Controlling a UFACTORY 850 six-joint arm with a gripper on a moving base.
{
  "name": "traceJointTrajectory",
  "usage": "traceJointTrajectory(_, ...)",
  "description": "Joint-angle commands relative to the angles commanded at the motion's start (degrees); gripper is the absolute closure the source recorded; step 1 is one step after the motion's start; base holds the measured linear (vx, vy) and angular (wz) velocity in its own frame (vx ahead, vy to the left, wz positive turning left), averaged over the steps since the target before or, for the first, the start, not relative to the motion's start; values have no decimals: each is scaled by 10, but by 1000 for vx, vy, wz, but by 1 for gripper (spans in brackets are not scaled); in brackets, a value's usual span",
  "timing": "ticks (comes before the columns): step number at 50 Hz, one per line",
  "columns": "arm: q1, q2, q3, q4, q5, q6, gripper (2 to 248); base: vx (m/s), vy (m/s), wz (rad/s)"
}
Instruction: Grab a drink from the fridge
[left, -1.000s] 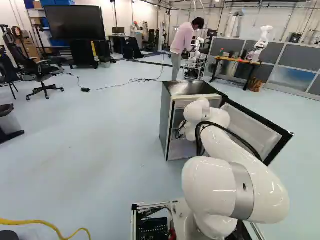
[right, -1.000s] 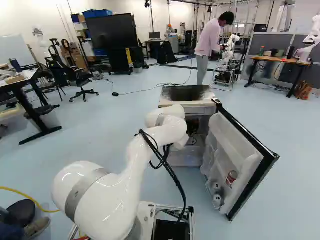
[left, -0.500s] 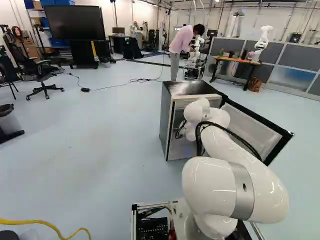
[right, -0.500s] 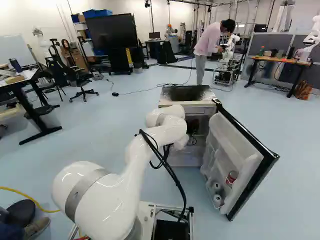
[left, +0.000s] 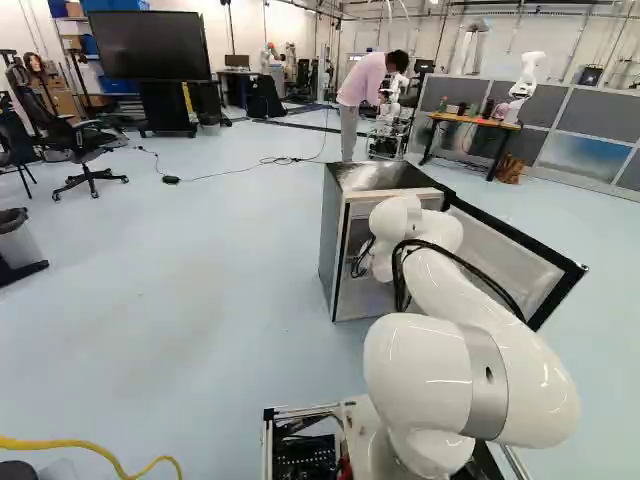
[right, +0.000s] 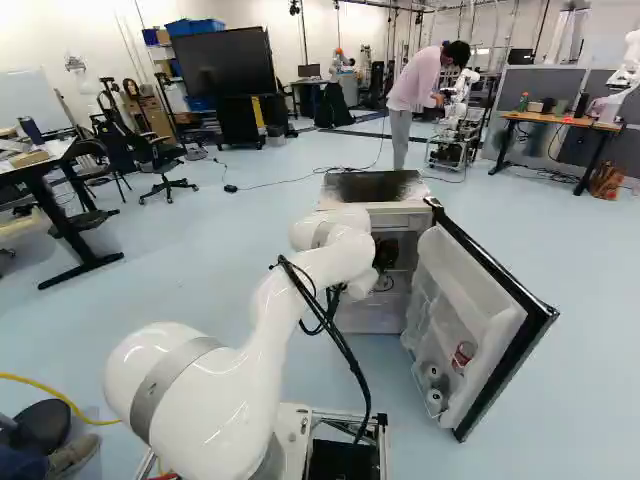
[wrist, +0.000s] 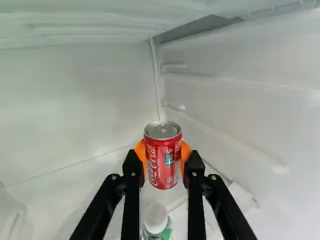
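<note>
Left, fridge cabinet (left: 337, 245): tool (right: 385, 250) inside, grasping red soda can (wrist: 163, 157) between orange pads (wrist: 140, 151); wrist view adds white-topped container (wrist: 156, 219) under tool. Right, open fridge door (right: 515, 325): right base view alone reveals red-and-white can (right: 462, 357), two pale cylindrical containers (right: 435, 399).

the pale blue floor (left: 200, 300) carries the fridge (left: 335, 235), standing with its door (right: 490, 300) open. a wheeled black chair (left: 87, 153) stands at the left of the left base view, where a thin dark cable (left: 225, 173) also lies. a yellow cable (left: 60, 443) curves across the floor near that view's foot.
</note>
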Motion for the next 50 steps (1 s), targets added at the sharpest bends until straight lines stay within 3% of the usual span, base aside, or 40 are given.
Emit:
traceJointTrajectory(18,-3,50,68,0,0,0,161,0,0,0)
traceJointTrajectory(50,-9,161,225,0,0,0,161,0,0,0)
